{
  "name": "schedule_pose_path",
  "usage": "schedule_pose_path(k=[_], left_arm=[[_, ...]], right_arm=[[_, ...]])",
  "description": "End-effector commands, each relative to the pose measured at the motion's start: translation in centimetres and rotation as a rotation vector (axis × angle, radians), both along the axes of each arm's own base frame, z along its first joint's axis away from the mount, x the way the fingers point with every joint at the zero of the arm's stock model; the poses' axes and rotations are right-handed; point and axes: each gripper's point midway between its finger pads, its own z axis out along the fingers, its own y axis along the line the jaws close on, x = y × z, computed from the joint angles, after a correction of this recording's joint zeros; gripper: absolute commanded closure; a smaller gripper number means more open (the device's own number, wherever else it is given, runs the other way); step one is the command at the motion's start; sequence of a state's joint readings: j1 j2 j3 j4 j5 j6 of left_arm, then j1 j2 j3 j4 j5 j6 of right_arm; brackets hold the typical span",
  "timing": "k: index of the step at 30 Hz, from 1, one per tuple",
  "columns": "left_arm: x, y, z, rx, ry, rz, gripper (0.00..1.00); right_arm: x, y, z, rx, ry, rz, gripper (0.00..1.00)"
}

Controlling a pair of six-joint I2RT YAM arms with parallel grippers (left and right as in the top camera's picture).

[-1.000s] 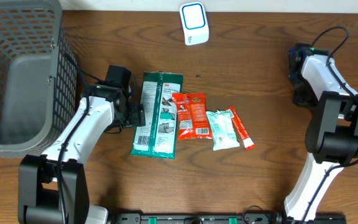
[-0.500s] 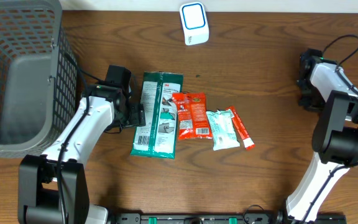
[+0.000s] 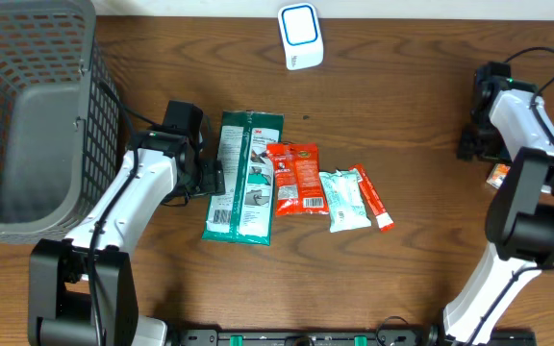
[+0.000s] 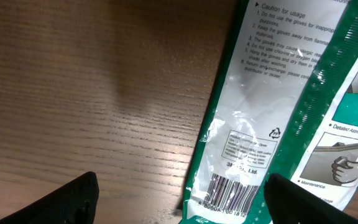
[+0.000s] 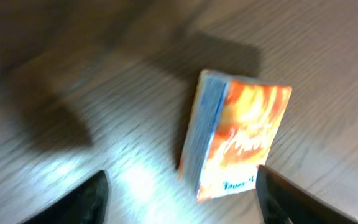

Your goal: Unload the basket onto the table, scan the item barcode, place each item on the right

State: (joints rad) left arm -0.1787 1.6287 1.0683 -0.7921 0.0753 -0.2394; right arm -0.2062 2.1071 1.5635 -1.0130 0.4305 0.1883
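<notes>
A small orange box (image 5: 238, 134) lies on the wood at the far right (image 3: 498, 175), free of my right gripper (image 5: 182, 208), whose fingers stand open on either side just short of it. The white and blue scanner (image 3: 300, 37) stands at the back centre. A green and white glove package (image 3: 244, 176) lies mid-table. Its barcode (image 4: 229, 194) faces up between the open fingers of my left gripper (image 4: 179, 208), which hovers at the package's left edge (image 3: 214, 178).
A grey mesh basket (image 3: 27, 115) fills the back left corner. To the right of the green package lie a red packet (image 3: 294, 178), a white and green pack (image 3: 344, 200) and a red and white tube (image 3: 373, 197).
My right gripper has opened, and the orange box now lies on the table below it. The left arm and the row of packets have not moved.
</notes>
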Motion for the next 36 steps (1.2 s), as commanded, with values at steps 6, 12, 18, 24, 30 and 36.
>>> schedule_pose_path(k=[6, 12, 18, 24, 30, 36], left_arm=[[0.1, 0.1, 0.1, 0.007, -0.004, 0.004, 0.14], [0.1, 0.1, 0.1, 0.008, -0.004, 0.004, 0.14], [0.1, 0.1, 0.1, 0.007, -0.004, 0.004, 0.14], [0.1, 0.1, 0.1, 0.008, -0.004, 0.004, 0.14], [0.1, 0.1, 0.1, 0.007, -0.004, 0.004, 0.14], [0.1, 0.1, 0.1, 0.007, -0.004, 0.004, 0.14]], right_arm=[[1.7, 8.0, 9.7, 0.325, -0.280, 0.155, 0.37], [-0.4, 14.5, 13.5, 0.489, -0.299, 0.322, 0.35], [-2.1, 18.3, 11.3, 0.516, -0.200, 0.403, 0.35], [-4.2, 21.3, 8.4, 0.547, -0.110, 0.460, 0.41], [-6.2, 24.6, 4.4, 0.574, -0.061, 0.526, 0.72], [-8.3, 29.6, 2.1, 0.705, -0.053, 0.589, 0.96]])
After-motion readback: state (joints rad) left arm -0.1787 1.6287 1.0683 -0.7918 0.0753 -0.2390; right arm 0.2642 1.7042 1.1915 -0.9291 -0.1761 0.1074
